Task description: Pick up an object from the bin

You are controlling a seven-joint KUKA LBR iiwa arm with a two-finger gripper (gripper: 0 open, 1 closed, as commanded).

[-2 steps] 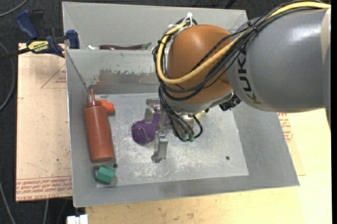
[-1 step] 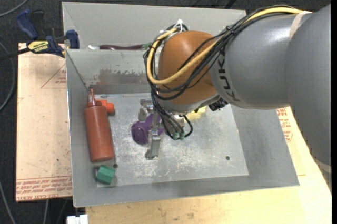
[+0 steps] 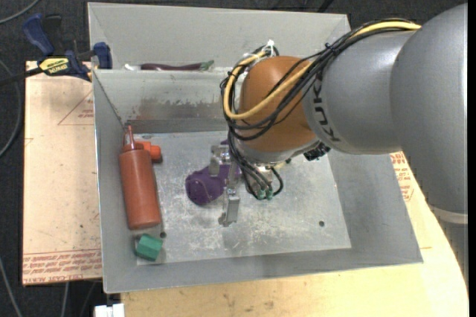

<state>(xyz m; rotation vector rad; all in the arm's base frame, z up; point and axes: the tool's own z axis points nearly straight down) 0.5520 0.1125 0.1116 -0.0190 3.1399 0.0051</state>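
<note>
My pincer (image 3: pixel 224 184) hangs low near the middle of the grey bin (image 3: pixel 335 234), spread wide. One of its fingers (image 3: pixel 229 210) points toward 6 o'clock and the other sits toward 12 o'clock. A purple lump (image 3: pixel 202 187) with a rounded body lies on the bin floor, its 3 o'clock end between them. I cannot tell whether either finger touches it, and it looks to be resting on the floor, not lifted. Well apart at 9 o'clock lies a rust-red bottle (image 3: pixel 140 187), lengthwise along the wall, with a small orange piece (image 3: pixel 153 152) just beside its neck. A green block (image 3: pixel 149 247) sits near 7 o'clock.
</note>
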